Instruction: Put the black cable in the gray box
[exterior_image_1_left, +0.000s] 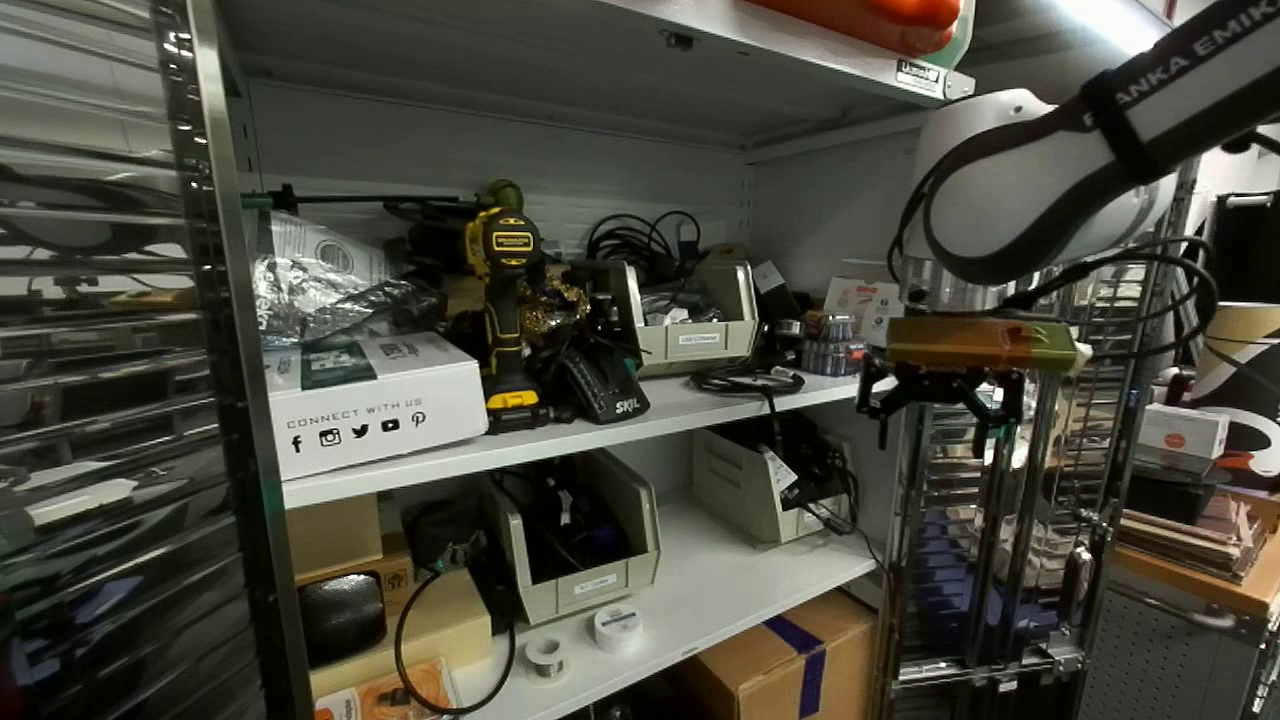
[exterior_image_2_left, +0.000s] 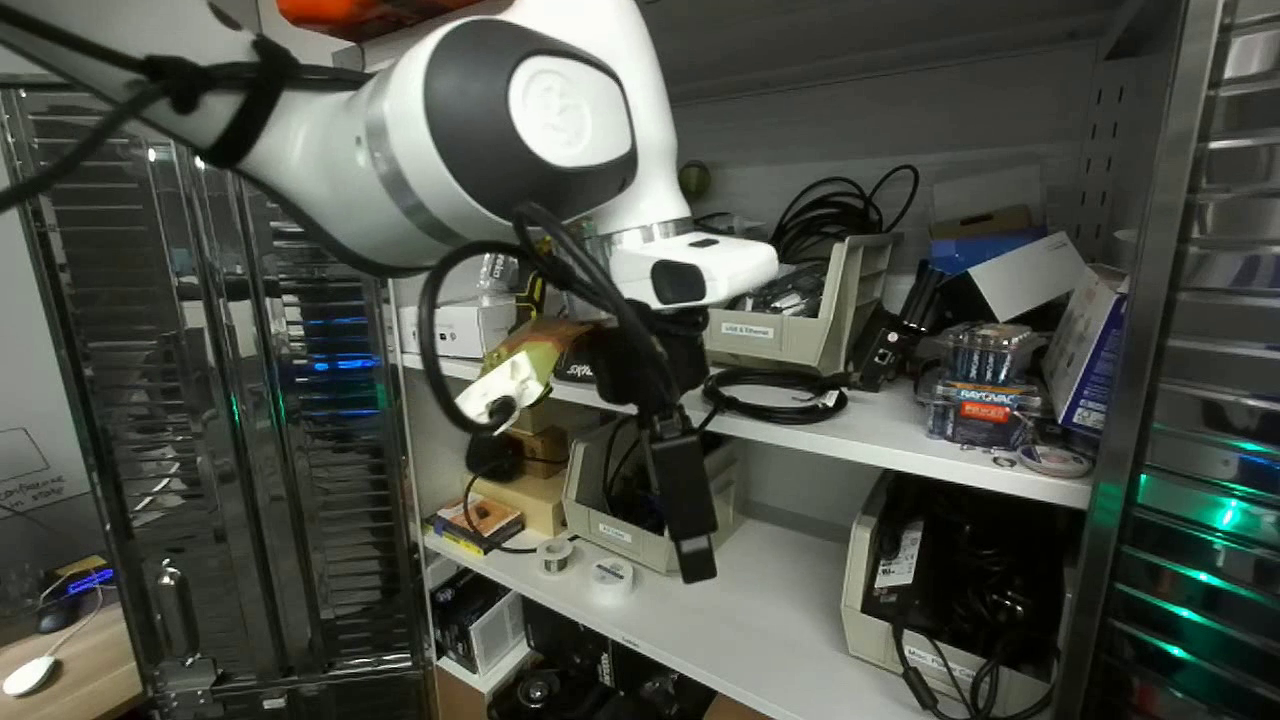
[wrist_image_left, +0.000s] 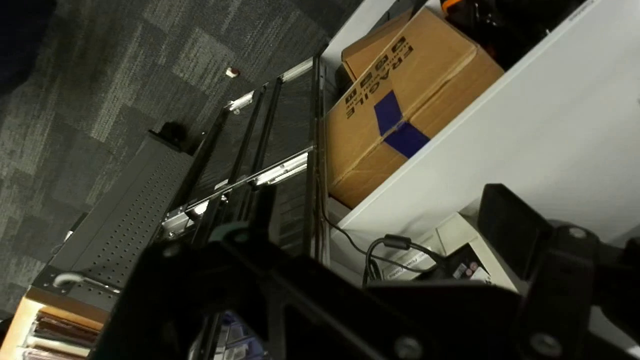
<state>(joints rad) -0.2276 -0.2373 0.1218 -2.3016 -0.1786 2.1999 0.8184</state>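
Holding nothing, my pincer (exterior_image_1_left: 937, 438) hangs spread wide, well apart from the black cable (exterior_image_2_left: 772, 409), which lies coiled on the upper counter (exterior_image_2_left: 905, 420) in front of a gray box (exterior_image_1_left: 690, 356). I judge the whole job left: grasp, carry, release, though whether this box or a lower one is meant I can't tell.
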